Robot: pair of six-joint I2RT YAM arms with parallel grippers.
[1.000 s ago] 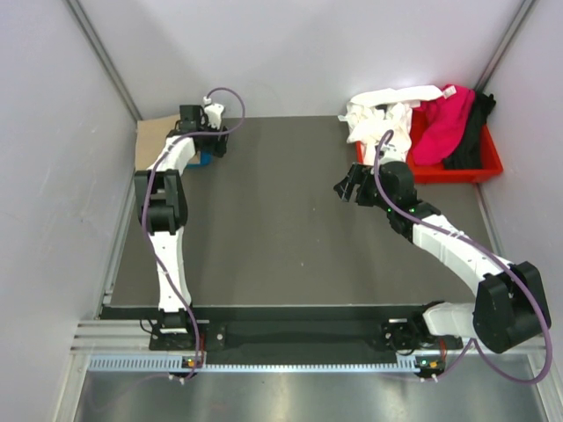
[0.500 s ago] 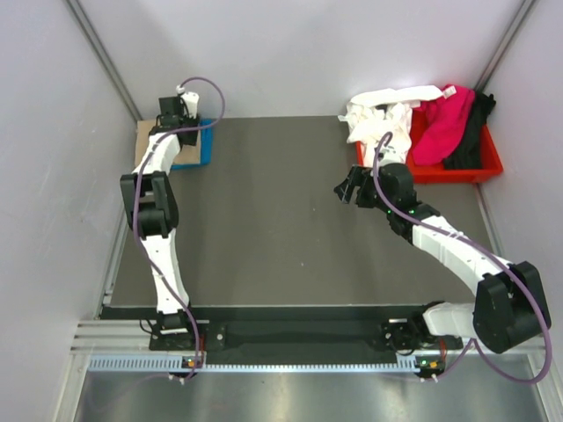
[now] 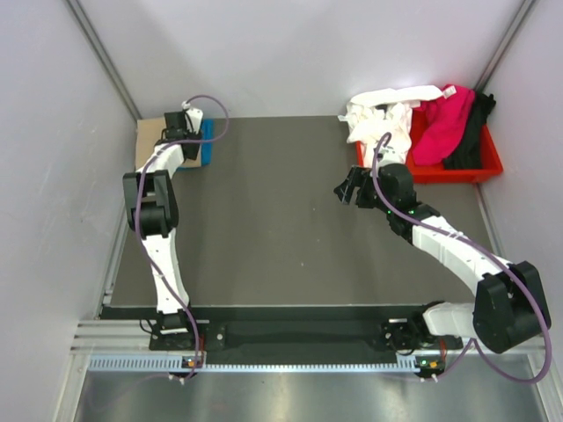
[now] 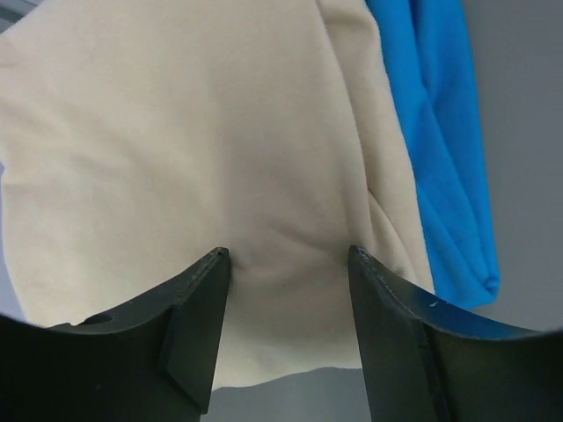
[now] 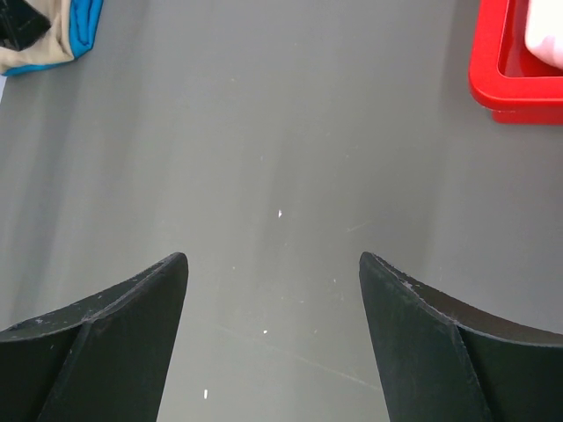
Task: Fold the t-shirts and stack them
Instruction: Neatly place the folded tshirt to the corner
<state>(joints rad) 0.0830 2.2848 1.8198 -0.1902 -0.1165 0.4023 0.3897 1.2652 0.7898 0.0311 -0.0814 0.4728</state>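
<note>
Dark grey table boxed in by pale walls. At its 10 o'clock corner, a folded tan t-shirt with a bright blue t-shirt touching its 3 o'clock edge. Above the tan cloth, the left gripper, jaws apart and nothing pinched between them. Just a shallow dimple in the fabric there; cannot tell whether the tips press down.

Toward 2 o'clock, a red tray heaped with a white t-shirt spilling over its 9 o'clock rim, then a magenta t-shirt and a black t-shirt. Near the tray at its 8 o'clock side, the right gripper. Hangs over bare table with jaws spread wide, holding nothing.
</note>
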